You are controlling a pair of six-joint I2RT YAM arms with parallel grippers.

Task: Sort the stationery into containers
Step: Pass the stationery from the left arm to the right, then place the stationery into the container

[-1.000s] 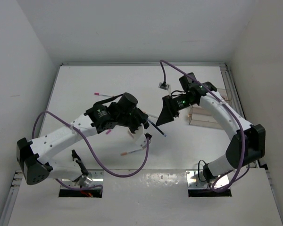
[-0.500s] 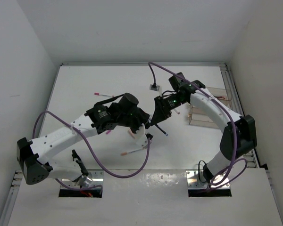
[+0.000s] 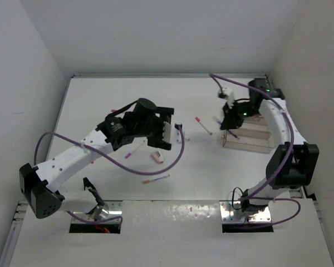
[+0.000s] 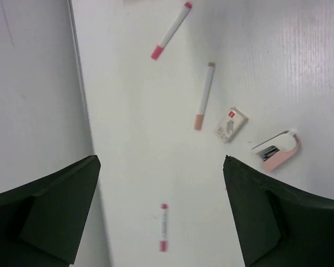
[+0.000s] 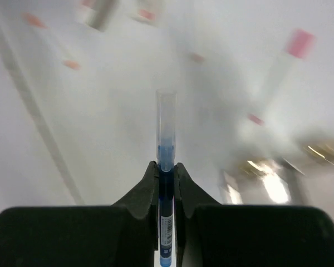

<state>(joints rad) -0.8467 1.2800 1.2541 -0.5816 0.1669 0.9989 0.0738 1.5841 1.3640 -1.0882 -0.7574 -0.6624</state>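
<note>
A dark blue pen (image 5: pixel 166 153) with a clear cap stands pinched between the jaws of my right gripper (image 5: pixel 166 167), which is shut on it. From above, that gripper (image 3: pixel 231 118) hangs at the left end of the clear divided container (image 3: pixel 247 147). My left gripper (image 3: pixel 169 132) is open and empty over the table's middle; its wrist view (image 4: pixel 160 161) looks down on two pink-capped white pens (image 4: pixel 170 30) (image 4: pixel 204 95) (image 4: pixel 163 227), an orange-capped one and a small white eraser (image 4: pixel 230 123). More pens lie loose (image 3: pixel 204 125) (image 3: pixel 134 150) (image 3: pixel 156 178).
A small pink and white stapler-like item (image 4: pixel 278 151) lies beside the eraser, and shows from above (image 3: pixel 157 157) under the left arm. Purple cables loop round both arms. White walls close in the table on three sides.
The left gripper opened and let go of the blue pen. The right gripper shut on it and carried it right, to the container. The left arm drew back.
</note>
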